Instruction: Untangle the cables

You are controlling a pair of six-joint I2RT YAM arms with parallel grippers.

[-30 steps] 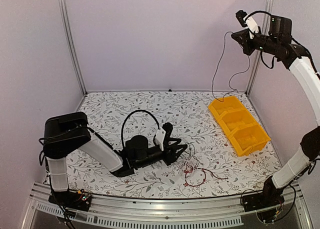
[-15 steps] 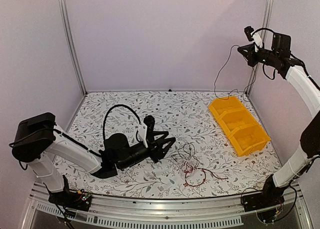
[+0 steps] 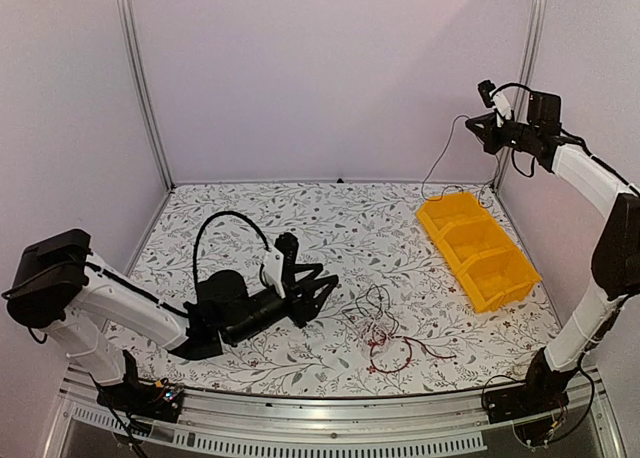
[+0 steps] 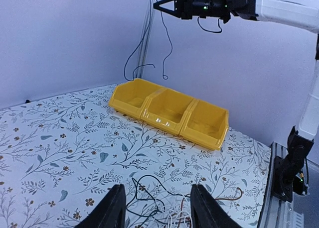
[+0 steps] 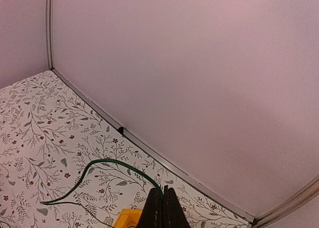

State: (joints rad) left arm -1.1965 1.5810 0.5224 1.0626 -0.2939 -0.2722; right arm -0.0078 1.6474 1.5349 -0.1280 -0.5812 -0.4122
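A tangle of thin black, red and white cables [image 3: 382, 335] lies on the flowered table, right of centre. My left gripper [image 3: 322, 290] is open and empty, well above the table, just left of the tangle. In the left wrist view the tangle [image 4: 152, 200] lies between and just beyond my black fingertips [image 4: 115, 210]. My right gripper [image 3: 473, 126] is raised high at the back right, shut on one thin dark cable [image 3: 443, 158] that hangs down toward the yellow bin [image 3: 440, 240]. In the right wrist view that cable [image 5: 109, 163] loops away from the shut gripper [image 5: 162, 195].
The yellow three-compartment bin [image 4: 149, 111] stands at the right back of the table. The cage walls and a metal post [image 3: 520, 88] are close behind the right gripper. The left arm's black hose [image 3: 225, 220] arcs over its wrist.
My left arm has drawn back to the left, away from the tangle. My right gripper has come down, still shut on the hanging cable.
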